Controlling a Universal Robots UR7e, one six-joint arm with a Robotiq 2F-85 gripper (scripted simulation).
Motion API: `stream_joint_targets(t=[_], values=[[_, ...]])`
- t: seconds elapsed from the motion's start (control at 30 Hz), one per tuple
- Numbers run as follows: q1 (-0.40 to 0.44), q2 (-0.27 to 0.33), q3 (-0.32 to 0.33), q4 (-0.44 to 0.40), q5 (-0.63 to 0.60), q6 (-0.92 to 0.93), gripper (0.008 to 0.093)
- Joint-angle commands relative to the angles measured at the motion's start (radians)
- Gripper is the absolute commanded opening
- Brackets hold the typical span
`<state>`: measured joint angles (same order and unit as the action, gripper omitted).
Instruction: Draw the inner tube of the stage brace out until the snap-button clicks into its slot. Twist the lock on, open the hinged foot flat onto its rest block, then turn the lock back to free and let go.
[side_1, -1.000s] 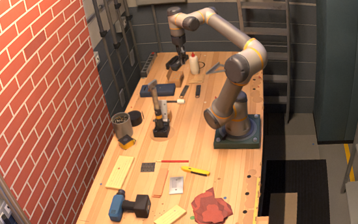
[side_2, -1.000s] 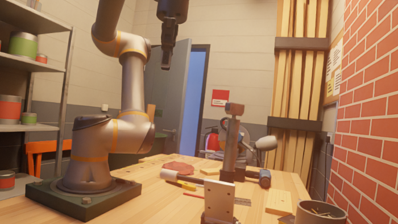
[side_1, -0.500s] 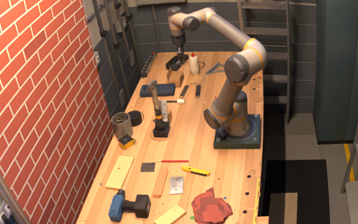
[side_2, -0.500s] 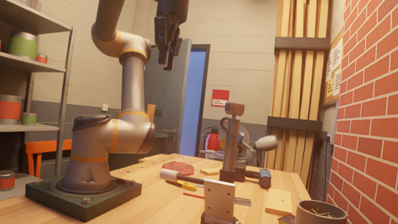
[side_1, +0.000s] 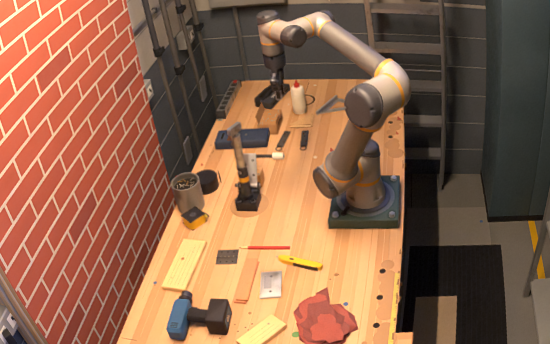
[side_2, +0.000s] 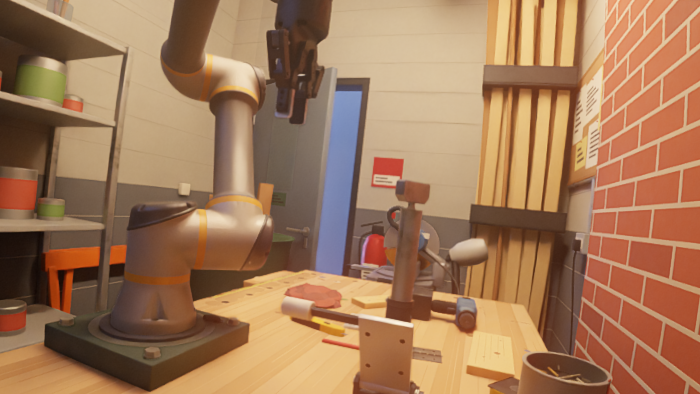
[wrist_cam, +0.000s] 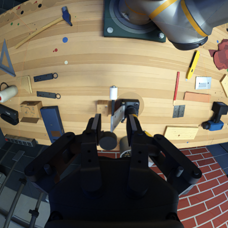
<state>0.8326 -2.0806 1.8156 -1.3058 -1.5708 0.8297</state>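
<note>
The stage brace stands upright in a dark base on the bench, near the brick wall. Its grey tube rises to a brown cap. A yellow band sits low on the tube. The hinged foot, a flat grey plate, stands folded up beside the tube. A small wooden rest block lies next to it. My gripper is high above the bench, over the brace, partly open and holding nothing. From the wrist camera I look straight down on the brace.
The arm's base sits on the bench's right side. A blue case, metal cup, tape measure, drill, red rag and utility knife lie around the brace.
</note>
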Motion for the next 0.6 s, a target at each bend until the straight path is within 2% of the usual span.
stream_joint_targets(t=[0.0,0.57], values=[[0.000,0.000,0.000,0.000,0.000,0.001,0.0410],[0.000,-0.004,0.020,-0.017,0.000,0.003,0.0410]])
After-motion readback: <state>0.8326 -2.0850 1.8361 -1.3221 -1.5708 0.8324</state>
